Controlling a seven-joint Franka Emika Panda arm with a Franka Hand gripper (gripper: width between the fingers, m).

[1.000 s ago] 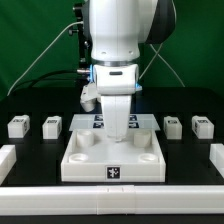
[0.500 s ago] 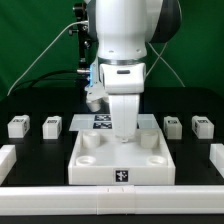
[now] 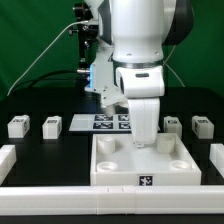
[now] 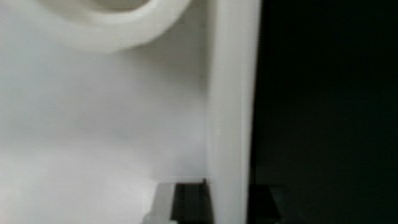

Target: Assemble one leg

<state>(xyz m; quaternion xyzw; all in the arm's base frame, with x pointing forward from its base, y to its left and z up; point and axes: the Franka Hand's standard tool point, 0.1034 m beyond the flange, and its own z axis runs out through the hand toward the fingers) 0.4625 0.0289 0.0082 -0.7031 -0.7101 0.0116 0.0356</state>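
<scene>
Subject: nearest leg (image 3: 173,124), on bench (image 3: 30,150), centre-right of frame, tag face fwd. It sits just right of tool (image 3: 146,138), no contact. Same row: far-right leg (image 3: 202,126), inner-left leg (image 3: 51,126), outer-left leg (image 3: 17,126). Tool appears clamped on rear wall of tray (image 3: 145,172). Judgement: release tray first, then short move frame-right.
</scene>
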